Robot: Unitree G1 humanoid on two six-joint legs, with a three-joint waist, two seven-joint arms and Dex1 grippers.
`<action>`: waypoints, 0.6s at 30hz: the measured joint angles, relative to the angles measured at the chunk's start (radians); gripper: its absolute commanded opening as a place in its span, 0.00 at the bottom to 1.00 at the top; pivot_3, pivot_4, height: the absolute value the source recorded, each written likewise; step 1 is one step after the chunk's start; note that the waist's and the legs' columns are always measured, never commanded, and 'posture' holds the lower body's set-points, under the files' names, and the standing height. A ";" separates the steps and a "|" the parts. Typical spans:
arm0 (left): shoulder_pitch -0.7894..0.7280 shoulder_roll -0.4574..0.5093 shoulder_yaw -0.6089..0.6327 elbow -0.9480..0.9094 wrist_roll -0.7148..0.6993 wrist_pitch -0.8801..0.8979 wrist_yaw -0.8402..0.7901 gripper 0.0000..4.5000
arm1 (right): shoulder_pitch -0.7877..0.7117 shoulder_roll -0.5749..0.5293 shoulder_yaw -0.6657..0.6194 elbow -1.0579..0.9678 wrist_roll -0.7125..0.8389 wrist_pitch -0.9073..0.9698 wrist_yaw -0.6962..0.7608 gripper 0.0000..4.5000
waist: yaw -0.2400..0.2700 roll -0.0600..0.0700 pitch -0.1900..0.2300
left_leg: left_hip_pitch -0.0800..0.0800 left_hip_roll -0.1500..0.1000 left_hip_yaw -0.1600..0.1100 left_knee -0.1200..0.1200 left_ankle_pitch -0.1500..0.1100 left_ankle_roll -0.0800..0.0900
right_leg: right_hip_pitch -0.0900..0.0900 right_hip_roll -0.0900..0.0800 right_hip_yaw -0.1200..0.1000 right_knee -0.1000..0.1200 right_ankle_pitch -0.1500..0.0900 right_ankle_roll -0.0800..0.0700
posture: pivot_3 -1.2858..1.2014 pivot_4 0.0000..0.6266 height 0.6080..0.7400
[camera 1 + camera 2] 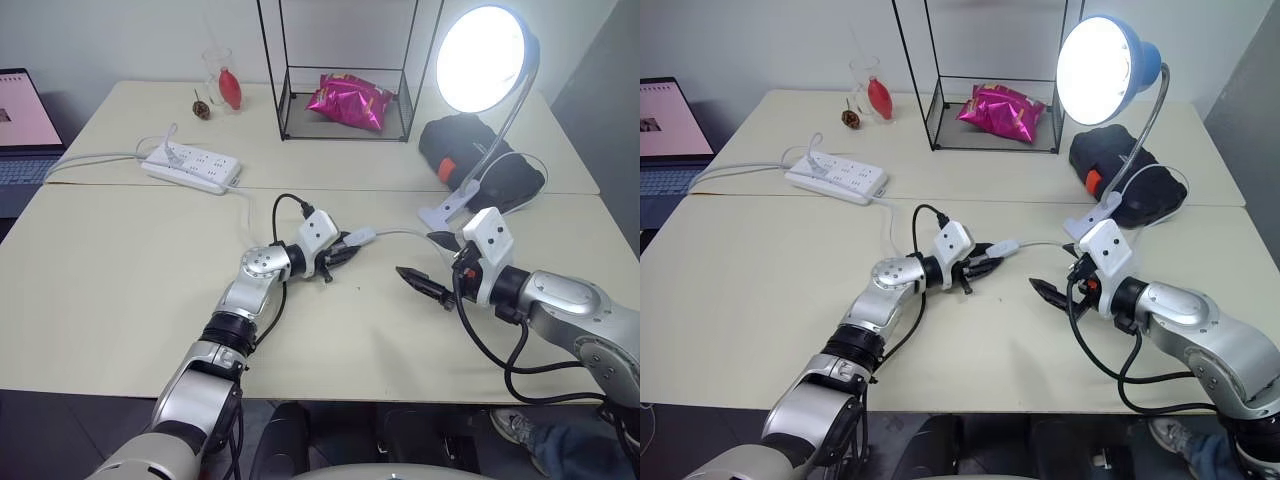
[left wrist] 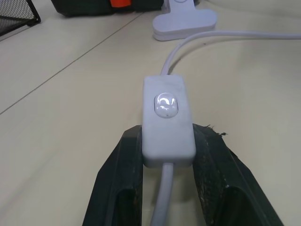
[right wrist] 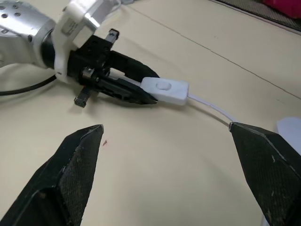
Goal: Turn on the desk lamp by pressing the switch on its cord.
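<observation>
Two cream tables [image 1: 120, 330] pushed tog., seam running across. Back table: wire-frame glass box [image 1: 345, 70] w/ pink foil snack bag [image 1: 348, 100] inside; print on bag too small to read. Laptop [image 1: 25, 130] at far left edge, screen lit pinkish, text unreadable. Desk lamp [image 1: 485, 60] at right, blue shade, bulb glowing bright, chrome gooseneck down to white clip base [image 1: 450, 208] on the table next to a black bag [image 1: 480, 150] w/ orange patch. White power strip [image 1: 192, 167] left of centre, no legible markings. Small glass w/ red item [image 1: 226, 85] at its front. Cord [image 1: 405, 233] thin, white, runs from near the clip base to the switch [image 2: 165, 117], which sits mid-table btwn the two arms. Left gripper [image 1: 340, 255] clamped on the switch's rear end; left wrist view shows both black fingers [image 2: 120, 174] pressing its sides, plus an oval rocker button on top w/ no label. Right gripper [image 3: 174, 155] has fingers spread wide, hovering just right of the switch, not touching; right wrist view shows the switch poking out beyond the left fingertips, and a tiny red speck on the tabletop.
</observation>
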 measured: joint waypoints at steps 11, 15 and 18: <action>-0.039 -0.003 0.003 0.075 0.021 -0.051 0.010 0.87 | 0.000 0.010 -0.001 0.025 -0.104 -0.013 0.111 1.00 | 0.000 0.000 0.000 | 0.001 0.000 0.000 0.001 0.000 0.000 | 0.001 0.000 0.000 0.001 0.000 0.001 | 0.52 0.24 1.00; -0.007 0.019 0.012 0.012 0.015 -0.038 0.018 0.94 | -0.004 0.014 -0.002 0.035 -0.124 -0.017 0.135 1.00 | -0.002 0.000 0.000 | 0.001 0.000 0.000 0.000 0.000 0.000 | 0.000 0.000 0.000 0.001 0.001 0.000 | 0.52 0.24 1.00; 0.059 0.069 0.054 -0.166 -0.028 0.049 0.016 0.94 | -0.016 0.011 -0.007 0.065 -0.150 -0.032 0.169 1.00 | -0.002 0.000 0.000 | 0.001 0.001 -0.001 0.000 0.000 0.000 | 0.000 0.000 0.000 0.001 0.001 0.000 | 0.52 0.24 1.00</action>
